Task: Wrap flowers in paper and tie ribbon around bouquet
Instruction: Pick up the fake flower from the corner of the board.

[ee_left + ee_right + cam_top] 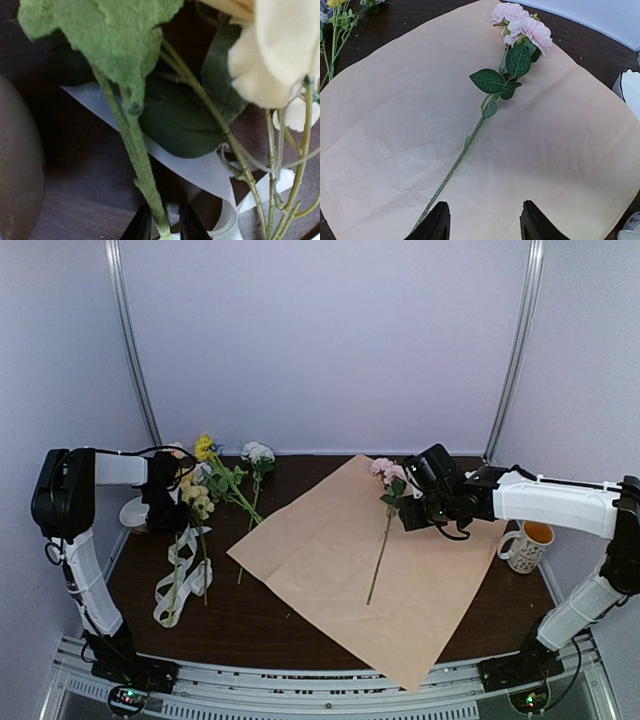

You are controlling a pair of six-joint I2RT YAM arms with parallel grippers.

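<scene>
The paper [340,560], tan side up, lies as a diamond in the middle of the dark table. One pink flower [385,525] lies on it, blooms [522,25] at the far end and thin stem [455,165] running toward me. My right gripper [484,222] hovers open over the paper, beside the pink blooms. The other flowers [225,480] lie at the far left, and the white ribbon [185,575] is looped in front of them. My left gripper [166,229] stands low among those flowers, open, with a fuzzy green stem [135,150] between its jaws against the left finger.
A white mug [527,543] with an orange inside stands just off the paper's right corner. A white bowl [135,512] sits behind the left gripper by the table's left edge. Upright frame poles and a wall close off the back.
</scene>
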